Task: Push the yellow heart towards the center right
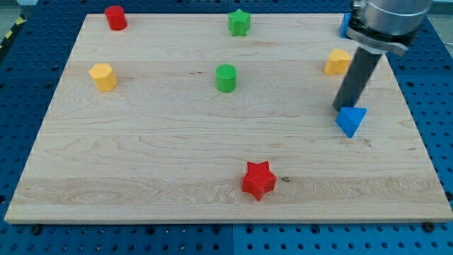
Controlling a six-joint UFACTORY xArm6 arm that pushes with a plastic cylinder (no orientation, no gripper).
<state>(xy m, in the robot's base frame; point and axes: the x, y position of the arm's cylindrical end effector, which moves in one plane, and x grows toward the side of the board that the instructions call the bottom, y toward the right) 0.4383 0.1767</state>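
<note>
- We use the blue triangle [351, 120] as our landmark; it lies at the centre right of the wooden board [141, 156]
- Our tip [342, 108] rests just at the triangle's upper left edge, touching it or nearly so; we cannot tell which. It is a bare rod with nothing to open or close, and it holds nothing
- The yellow heart [338, 62] sits above the triangle, slightly to its left, partly hidden behind the rod; its shape is hard to make out
- Another blue block [345, 27] lies farther above the triangle, at the board's top edge, mostly hidden by the arm
- We judge that the push has not begun: the tip stands below the heart, on the wrong side
- Next, we think the tip must pass around the heart to its upper side, then drive it down towards the triangle, stopping short of a collision
</note>
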